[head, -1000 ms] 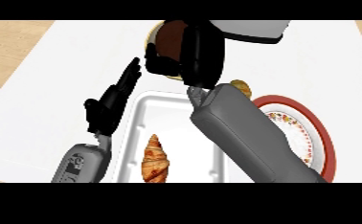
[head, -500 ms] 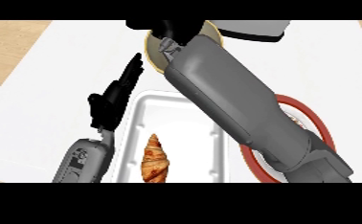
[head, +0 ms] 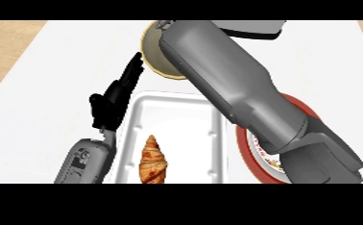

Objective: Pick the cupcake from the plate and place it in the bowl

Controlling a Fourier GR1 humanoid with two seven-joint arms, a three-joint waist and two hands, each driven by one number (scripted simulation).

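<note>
Croissant (head: 153, 160): lies in the white tray (head: 135, 123) at the near edge, not part of the task.
Plate (head: 249, 153): red-rimmed, near right, largely under the right forearm (head: 234, 94); no cupcake shows on it.
Left hand (head: 117, 94): rests left of the tray, fingers straight, holding nothing.
Right hand: hidden beyond its forearm, over the bowl; fingers cannot be told.
Bowl (head: 152, 58): tan, far centre, half covered.
Cupcake: not visible; likely at the bowl.
Handling: probably light, soft, crushable; best held low around the base.
</note>
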